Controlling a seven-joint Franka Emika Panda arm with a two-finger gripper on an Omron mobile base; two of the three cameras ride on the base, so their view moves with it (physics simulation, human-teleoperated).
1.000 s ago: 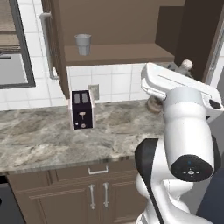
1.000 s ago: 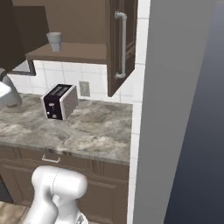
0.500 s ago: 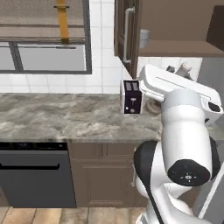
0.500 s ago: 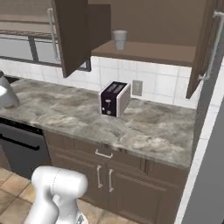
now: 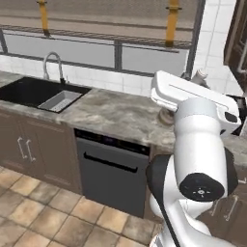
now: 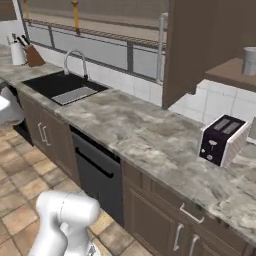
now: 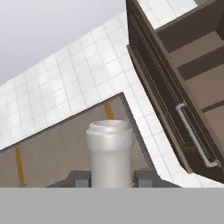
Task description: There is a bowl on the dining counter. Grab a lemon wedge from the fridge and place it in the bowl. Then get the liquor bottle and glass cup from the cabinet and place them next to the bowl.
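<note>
Two-finger dark gripper (image 7: 109,178): clamped on the slim pale liquor bottle (image 7: 109,151), its neck upright between the fingertips. Small grey translucent glass cup (image 6: 249,60): on the dark brown wall cabinet (image 6: 200,45) shelf, far right.

My arm (image 5: 200,144) stands folded upright, forearm reaching forward; my gripper (image 7: 111,178) sits clamped around the liquor bottle (image 7: 110,151), held upright.

The slim pale liquor bottle (image 7: 109,151) shows just its neck and cap between the dark fingertips (image 7: 78,178); its body is hidden below. The grey translucent glass cup (image 6: 249,60) is cut by the right edge.
</note>
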